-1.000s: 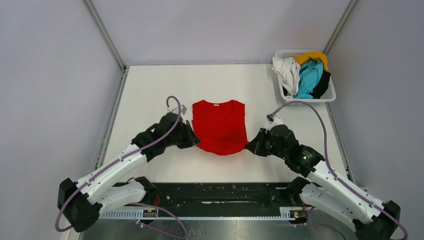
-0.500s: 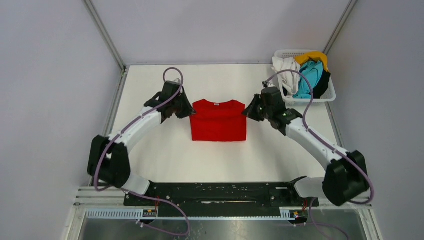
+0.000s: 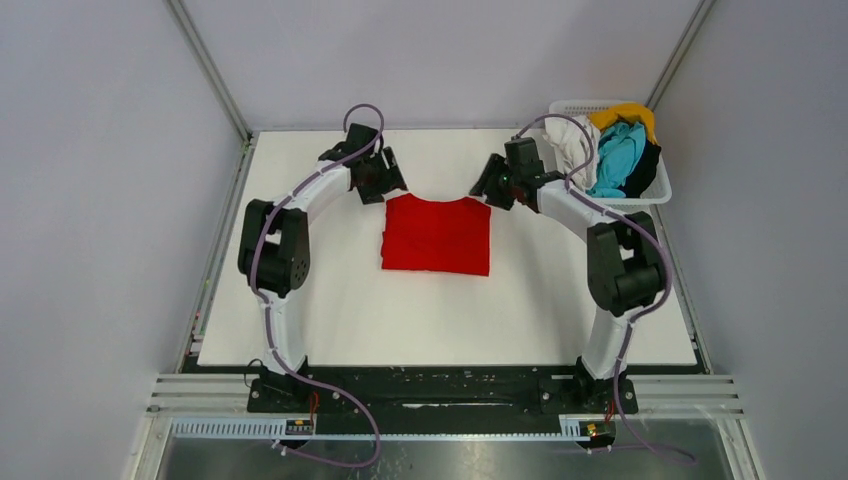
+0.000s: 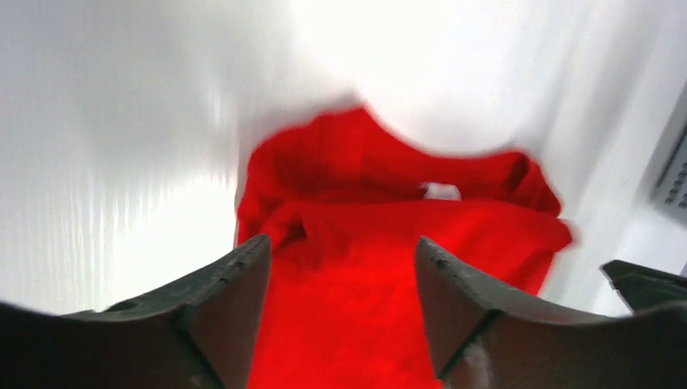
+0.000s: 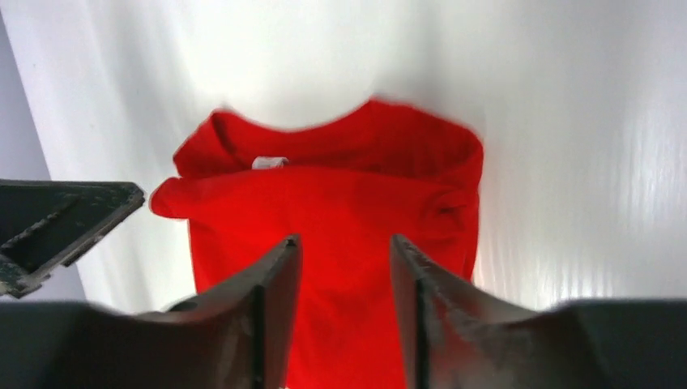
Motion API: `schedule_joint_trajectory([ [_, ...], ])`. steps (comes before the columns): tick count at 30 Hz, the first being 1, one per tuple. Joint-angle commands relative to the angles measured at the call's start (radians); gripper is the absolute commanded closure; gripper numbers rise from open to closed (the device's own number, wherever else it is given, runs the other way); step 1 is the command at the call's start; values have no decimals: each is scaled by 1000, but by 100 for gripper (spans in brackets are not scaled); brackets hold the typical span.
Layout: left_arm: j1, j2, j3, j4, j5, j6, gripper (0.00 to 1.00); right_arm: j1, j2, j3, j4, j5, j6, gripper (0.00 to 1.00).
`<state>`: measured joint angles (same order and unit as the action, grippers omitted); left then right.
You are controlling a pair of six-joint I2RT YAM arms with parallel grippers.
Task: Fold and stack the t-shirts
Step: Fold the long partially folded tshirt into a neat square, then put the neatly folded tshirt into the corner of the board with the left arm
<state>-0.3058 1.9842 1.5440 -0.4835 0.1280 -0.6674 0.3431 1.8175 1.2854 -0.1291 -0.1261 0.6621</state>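
Note:
The bright red t-shirt (image 3: 436, 236) lies folded in half on the white table (image 3: 330, 310), collar at the far edge. My left gripper (image 3: 386, 190) hovers at its far left corner, open and holding nothing. At the far right corner my right gripper (image 3: 484, 188) is also open and holds nothing. The left wrist view has the red shirt (image 4: 364, 170) beyond the spread left gripper (image 4: 342, 241). The right wrist view shows the red shirt (image 5: 324, 194) past the parted right gripper (image 5: 345, 239). White (image 3: 572, 140), turquoise (image 3: 615, 155), yellow (image 3: 625, 113) and black (image 3: 648, 160) t-shirts sit bunched in the basket.
A white lattice basket (image 3: 572, 104) stands at the table's far right corner. Both arms reach far out from their bases, elbows beside the red shirt. Metal frame rails run along the table's left (image 3: 225, 230) and right edges.
Both grippers carried the red shirt's near hem away from the bases up to the collar, folding it in half, then opened and let the cloth go.

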Motion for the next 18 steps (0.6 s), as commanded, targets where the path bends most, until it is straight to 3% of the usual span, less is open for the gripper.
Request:
schedule_joint_trajectory([
  [1,32,67,226,-89,-18,46,25,-33,81,149,-18,-24,0,25],
  [2,33,58,219,-89,-12,54,11,-33,72,142,-20,-25,-7,5],
  [3,33,33,192,-77,-9,63,2,-33,53,125,-20,-23,-15,1],
  [4,33,3,144,-54,-3,70,1,-33,27,96,-19,-15,-22,1],
  [8,33,-117,-73,48,8,87,1,-33,-107,-76,0,2,-58,1],
  [11,32,-125,-162,79,56,97,1,-33,-240,-249,45,2,-52,0],
  [14,30,-66,-158,77,85,106,2,-33,-347,-393,82,-16,-46,0],
  [18,17,26,-116,63,104,122,10,-33,-449,-497,71,-27,-55,1],
])
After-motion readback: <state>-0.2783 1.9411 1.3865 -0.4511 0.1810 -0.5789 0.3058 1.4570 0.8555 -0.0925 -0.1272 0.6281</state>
